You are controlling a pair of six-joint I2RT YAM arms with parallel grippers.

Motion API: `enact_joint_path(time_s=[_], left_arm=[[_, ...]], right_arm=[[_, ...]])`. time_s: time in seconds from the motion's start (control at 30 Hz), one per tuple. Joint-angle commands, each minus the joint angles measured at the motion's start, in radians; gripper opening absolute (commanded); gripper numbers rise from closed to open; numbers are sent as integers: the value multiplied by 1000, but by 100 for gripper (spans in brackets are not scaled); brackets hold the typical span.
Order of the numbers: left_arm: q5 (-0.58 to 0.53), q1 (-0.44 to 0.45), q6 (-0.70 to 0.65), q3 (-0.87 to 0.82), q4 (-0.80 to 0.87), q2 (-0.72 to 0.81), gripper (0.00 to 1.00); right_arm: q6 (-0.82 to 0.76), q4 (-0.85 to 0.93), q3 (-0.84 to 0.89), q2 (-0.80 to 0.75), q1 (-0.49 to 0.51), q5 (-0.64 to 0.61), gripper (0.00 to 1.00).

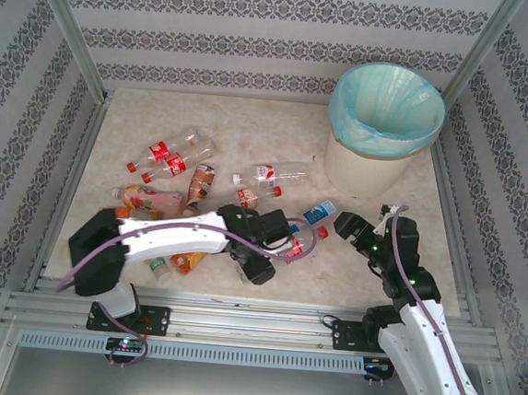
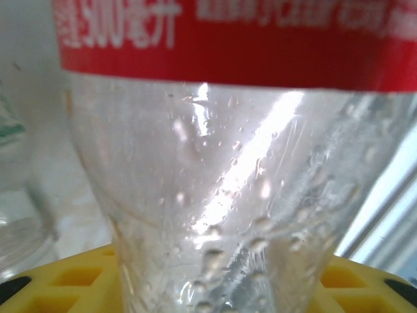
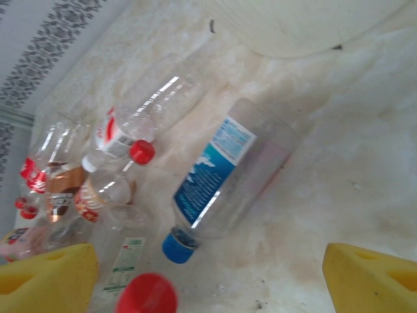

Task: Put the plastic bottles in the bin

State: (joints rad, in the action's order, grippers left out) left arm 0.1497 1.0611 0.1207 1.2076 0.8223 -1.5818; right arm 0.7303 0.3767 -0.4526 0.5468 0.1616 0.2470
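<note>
My left gripper [image 1: 279, 240] lies low over the table's front middle, shut on a clear bottle with a red label [image 2: 221, 195] and a red cap [image 1: 322, 231]. That bottle sits between the yellow fingers [image 2: 65, 282] in the left wrist view. A blue-labelled bottle [image 3: 228, 176] with a blue cap lies flat on the table just ahead of my right gripper [image 3: 208, 287], which is open with nothing between its fingers. From above, the right gripper [image 1: 345, 225] is just right of that blue-labelled bottle [image 1: 318, 211]. The bin [image 1: 368, 174] stands at the back right, upright, with its turquoise liner.
Several more bottles lie scattered left of centre: red-labelled ones [image 1: 171, 152], a long clear one [image 1: 271, 173], a brown one [image 1: 200, 185] and pink-orange ones [image 1: 143, 201]. Metal frame rails [image 1: 235, 320] run along the near edge, and patterned walls enclose the table.
</note>
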Motion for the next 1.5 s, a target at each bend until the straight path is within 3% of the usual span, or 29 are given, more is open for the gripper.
enact_joint_path(time_s=[0.0, 0.07, 0.1, 0.23, 0.37, 0.53, 0.67, 0.87, 1.03, 1.47], left_arm=[[-22, 14, -107, -29, -38, 150, 39], [-109, 13, -123, -56, -135, 240, 16], [-154, 11, -121, -75, -192, 277, 12], [-160, 3, -272, -118, -381, 395, 12], [-180, -13, -364, -89, -498, 381, 0], [-195, -18, -369, -182, -740, 350, 0], [-186, -23, -370, -289, -878, 366, 0], [-185, -23, -347, -356, -919, 428, 0], [-252, -23, -307, -357, -927, 420, 0], [-246, -23, -273, -341, -899, 408, 0]], right_arm=[[-20, -117, -71, -30, 13, 104, 88], [-34, -198, -119, -40, 15, 152, 89], [-47, -216, -148, -44, 16, 159, 89], [-129, -236, -308, -44, 21, 130, 91], [-207, -262, -425, -12, 24, 179, 92], [-254, -229, -515, 43, 27, 302, 89], [-265, -195, -538, 82, 29, 323, 81], [-263, -152, -575, 138, 42, 429, 70], [-282, -135, -581, 140, 78, 469, 68], [-407, -59, -586, 151, 238, 357, 56]])
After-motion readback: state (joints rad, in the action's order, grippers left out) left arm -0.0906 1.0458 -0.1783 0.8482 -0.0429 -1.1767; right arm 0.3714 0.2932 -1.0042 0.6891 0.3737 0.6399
